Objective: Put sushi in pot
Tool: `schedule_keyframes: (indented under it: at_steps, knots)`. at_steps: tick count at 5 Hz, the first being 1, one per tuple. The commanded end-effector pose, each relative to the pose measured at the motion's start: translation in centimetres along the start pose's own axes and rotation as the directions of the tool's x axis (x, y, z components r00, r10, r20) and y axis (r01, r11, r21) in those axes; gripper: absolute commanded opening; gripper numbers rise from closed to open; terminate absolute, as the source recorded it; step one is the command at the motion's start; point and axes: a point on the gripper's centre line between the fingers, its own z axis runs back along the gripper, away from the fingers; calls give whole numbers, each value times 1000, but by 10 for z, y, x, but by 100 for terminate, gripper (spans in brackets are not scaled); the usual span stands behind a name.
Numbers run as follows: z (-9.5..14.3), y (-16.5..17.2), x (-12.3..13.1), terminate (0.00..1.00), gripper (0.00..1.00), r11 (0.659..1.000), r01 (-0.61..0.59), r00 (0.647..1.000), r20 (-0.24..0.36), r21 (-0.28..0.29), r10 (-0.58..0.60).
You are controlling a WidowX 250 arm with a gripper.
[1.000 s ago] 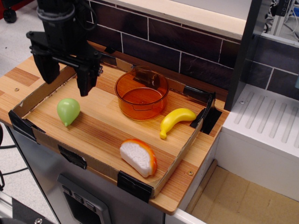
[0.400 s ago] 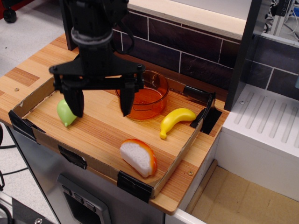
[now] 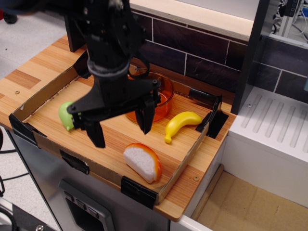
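Note:
The sushi (image 3: 142, 162), a white rice block with an orange strip along its far edge, lies on the wooden tray floor near the front right corner. The translucent orange pot (image 3: 161, 97) stands at the back of the tray, partly hidden by my arm. My black gripper (image 3: 121, 128) is open, its two fingers spread wide and pointing down. It hovers above the tray floor just left of and behind the sushi, in front of the pot. It holds nothing.
A yellow banana (image 3: 181, 123) lies right of the pot. A green pear-shaped fruit (image 3: 65, 115) sits at the left, half hidden by a finger. Low cardboard walls (image 3: 185, 161) with black tape ring the tray. A dark tiled wall (image 3: 192, 48) stands behind.
My gripper has moved from the tray's back left corner forward and to the right, lowering toward the sushi. The objects have not moved.

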Motion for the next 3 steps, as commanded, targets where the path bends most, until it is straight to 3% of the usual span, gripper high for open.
schedule_keyframes:
  at_steps: [1,3]
  knots:
    - [-16,-28,5,0,100,997,-72,997,18,-10,72]
    - [-40,-35,-5,0,100,996,-90,996,9,22,89]
